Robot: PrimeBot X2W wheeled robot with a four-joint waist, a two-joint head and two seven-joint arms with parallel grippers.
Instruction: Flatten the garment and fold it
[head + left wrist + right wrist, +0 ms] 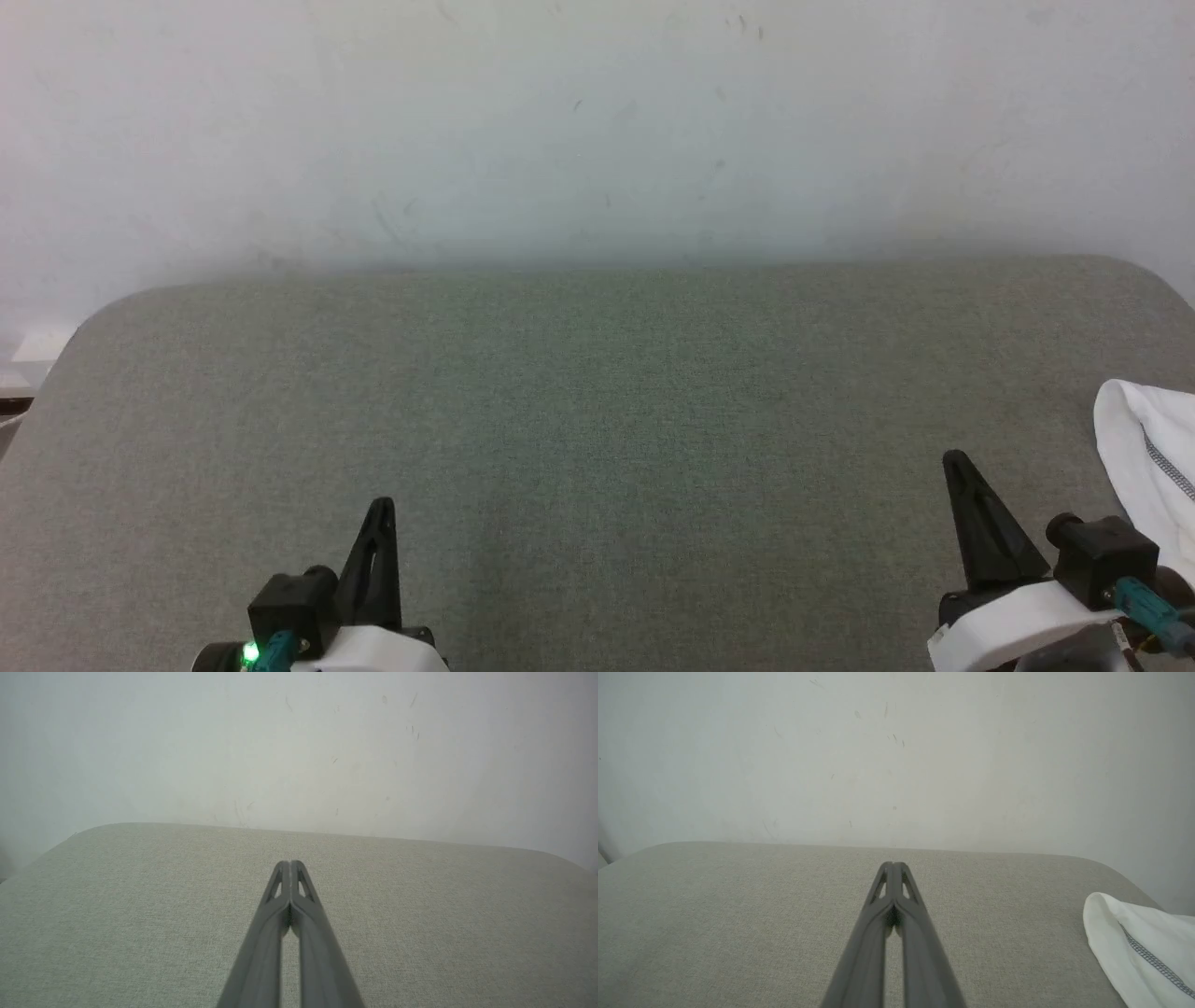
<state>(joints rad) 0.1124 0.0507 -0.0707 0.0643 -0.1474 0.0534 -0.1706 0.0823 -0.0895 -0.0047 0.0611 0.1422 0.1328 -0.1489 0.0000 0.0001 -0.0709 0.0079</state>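
The garment point(1144, 462) is white fabric with a grey zigzag seam, lying at the right edge of the grey padded table point(597, 401); most of it runs out of frame. In the right wrist view the garment point(1139, 947) sits at the lower right. My right gripper point(954, 459) is shut and empty, hovering just left of the garment, its tips pressed together point(892, 864). At the lower left, my left gripper point(381, 506) is shut on nothing, far from the fabric, with its tips touching point(290, 862) over bare table.
A pale, lightly scuffed wall point(597, 131) rises right behind the table's far edge. The table's rounded corners show at the far left point(103, 317) and far right point(1158, 275). Bare grey surface stretches between the two grippers.
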